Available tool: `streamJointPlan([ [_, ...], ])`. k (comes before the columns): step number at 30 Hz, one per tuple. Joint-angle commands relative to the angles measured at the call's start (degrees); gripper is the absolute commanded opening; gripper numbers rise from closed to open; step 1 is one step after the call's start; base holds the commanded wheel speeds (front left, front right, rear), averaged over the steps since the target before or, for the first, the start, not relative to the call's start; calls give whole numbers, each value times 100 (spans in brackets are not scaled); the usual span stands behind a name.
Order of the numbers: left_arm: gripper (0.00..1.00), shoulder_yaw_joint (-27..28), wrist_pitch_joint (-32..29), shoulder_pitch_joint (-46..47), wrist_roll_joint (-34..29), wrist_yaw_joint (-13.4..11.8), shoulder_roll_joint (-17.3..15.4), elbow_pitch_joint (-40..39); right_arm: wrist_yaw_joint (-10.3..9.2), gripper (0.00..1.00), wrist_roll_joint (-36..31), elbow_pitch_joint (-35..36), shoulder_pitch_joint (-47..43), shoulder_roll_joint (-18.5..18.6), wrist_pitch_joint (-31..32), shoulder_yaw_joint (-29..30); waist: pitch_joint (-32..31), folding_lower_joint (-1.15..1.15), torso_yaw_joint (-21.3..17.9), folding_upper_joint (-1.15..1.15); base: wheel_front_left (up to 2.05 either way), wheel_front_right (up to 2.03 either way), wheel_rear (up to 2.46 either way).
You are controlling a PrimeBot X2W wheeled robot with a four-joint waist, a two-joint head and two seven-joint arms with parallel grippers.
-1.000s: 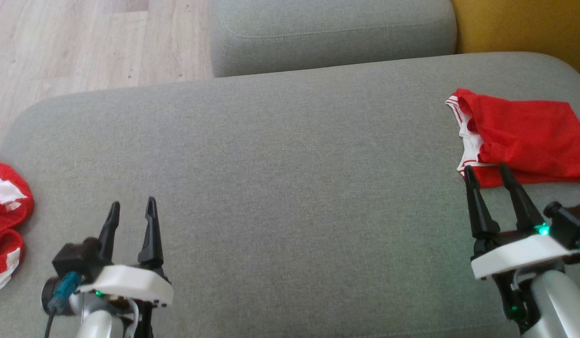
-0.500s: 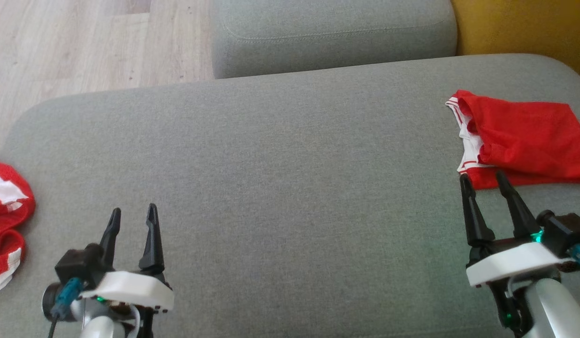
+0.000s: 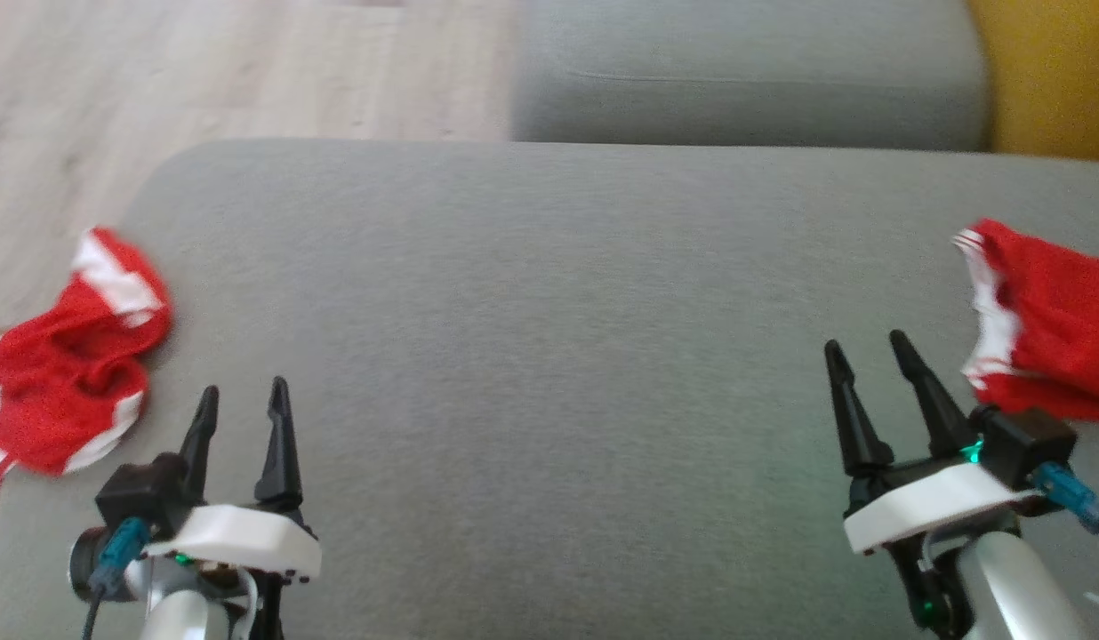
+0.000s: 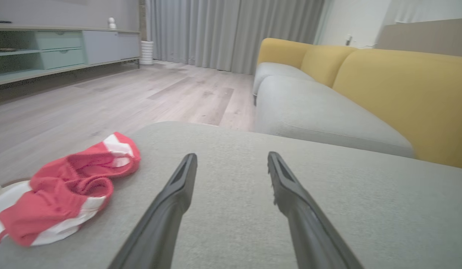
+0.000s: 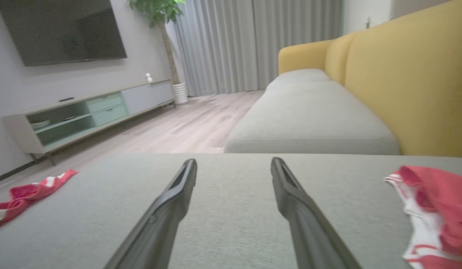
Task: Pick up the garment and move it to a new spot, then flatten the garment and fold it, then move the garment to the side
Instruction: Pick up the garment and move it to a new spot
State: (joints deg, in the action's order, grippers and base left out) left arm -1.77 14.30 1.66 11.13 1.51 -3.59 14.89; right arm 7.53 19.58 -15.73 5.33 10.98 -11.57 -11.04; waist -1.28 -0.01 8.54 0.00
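A crumpled red and white garment (image 3: 69,391) lies at the left edge of the grey cushion (image 3: 549,293); the left wrist view has this garment (image 4: 66,186) left of the fingers, and the right wrist view has it (image 5: 25,194) far left. A second red garment (image 3: 1056,329), folded with white trim, lies at the right edge, and shows again (image 5: 436,201) at the lower right. My left gripper (image 3: 244,388) (image 4: 232,155) hovers open, to the right of the crumpled garment. My right gripper (image 3: 865,341) (image 5: 234,160) is open and empty, left of the folded one.
Beyond the grey cushion lies another grey seat cushion (image 3: 745,80), with a yellow backrest (image 3: 1047,80) to its right. Wooden floor (image 3: 203,71) runs past the cushion's left end. A low TV cabinet (image 5: 85,112) stands along the far wall.
The head camera has turned left, so the crumpled garment shows more and the folded one slides toward the right edge. My right gripper has drawn back from the folded garment. Both grippers stay open.
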Motion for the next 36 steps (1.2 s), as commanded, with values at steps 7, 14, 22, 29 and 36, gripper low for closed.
streamJointPlan([
  [7,100,257,42,242,-47,-132,-144,-75,-4,100,50,35,164,-74,-60,-251,-20,1,1027,0,0,0,0],
  [14,100,230,-6,224,18,-164,-143,-71,-4,100,104,-22,265,-74,-75,-425,73,1,1410,0,0,0,0],
  [22,100,207,-40,254,71,-168,-171,-40,-4,100,136,-124,308,-86,-118,-502,77,1,1460,0,0,0,0],
  [29,100,367,-633,863,353,-153,-315,-70,-4,100,152,-75,385,-15,-133,-522,230,1,1359,0,0,0,0],
  [36,100,591,-2304,2296,620,-174,-922,54,-4,100,121,88,592,106,-52,-505,797,1,1027,0,0,0,0],
])
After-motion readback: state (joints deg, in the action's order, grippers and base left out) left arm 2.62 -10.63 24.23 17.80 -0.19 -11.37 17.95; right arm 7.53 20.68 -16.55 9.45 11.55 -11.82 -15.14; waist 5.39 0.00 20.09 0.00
